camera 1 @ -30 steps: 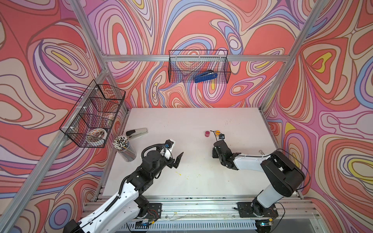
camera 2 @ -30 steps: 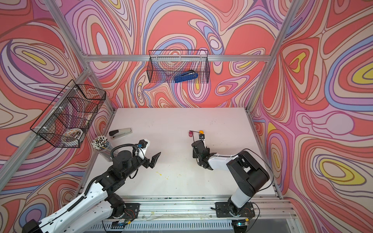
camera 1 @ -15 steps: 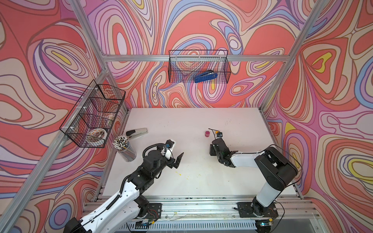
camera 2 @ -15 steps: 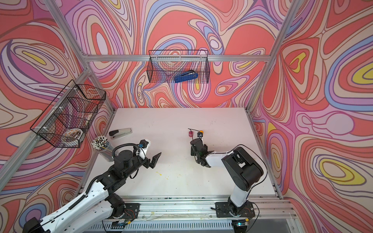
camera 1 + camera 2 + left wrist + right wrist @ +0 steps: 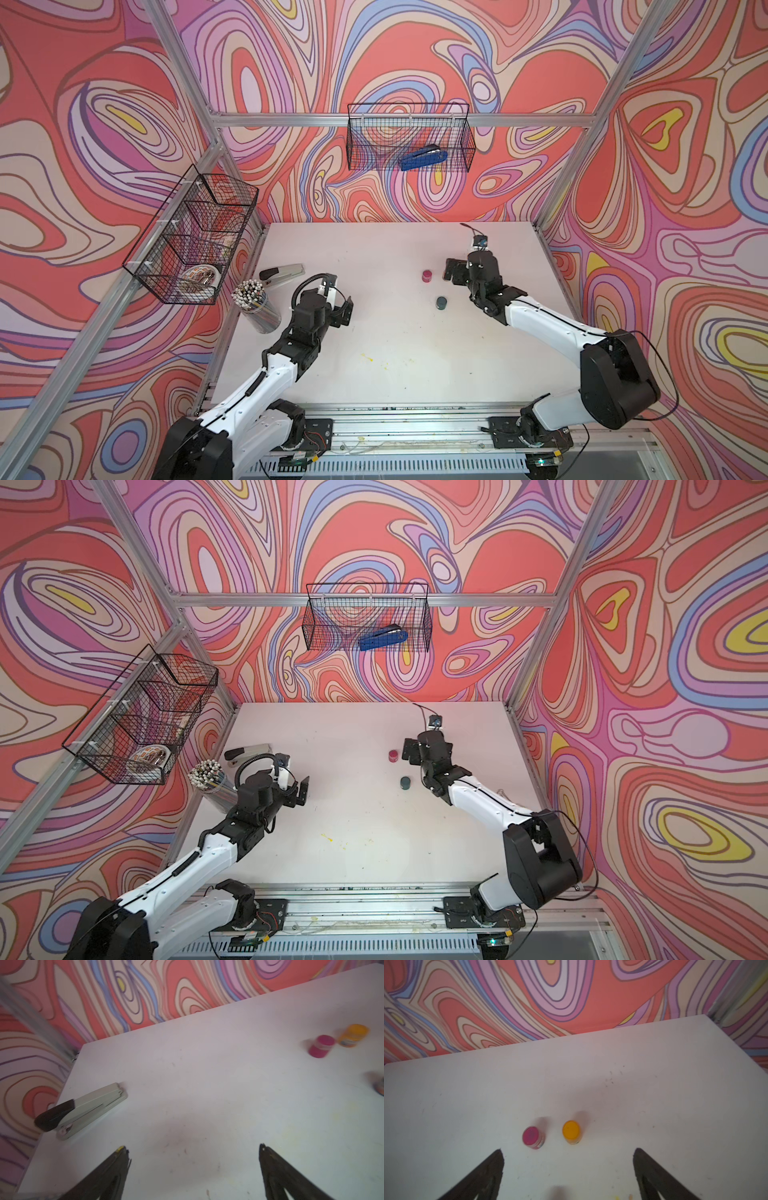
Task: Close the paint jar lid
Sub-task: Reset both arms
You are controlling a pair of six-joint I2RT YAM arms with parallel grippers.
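With the round dark-teal paint jar [image 5: 441,302] seemingly lidded and set upright just right of the white worktop's [image 5: 374,249] centre, the right fingers [image 5: 492,1165] are held spread and empty, as are the left fingers [image 5: 112,1167].

Right gripper [image 5: 568,1150]: jaws gone from shut to wide, risen off dark green paint jar [image 5: 441,302], now uncovered on desk [image 5: 386,249].
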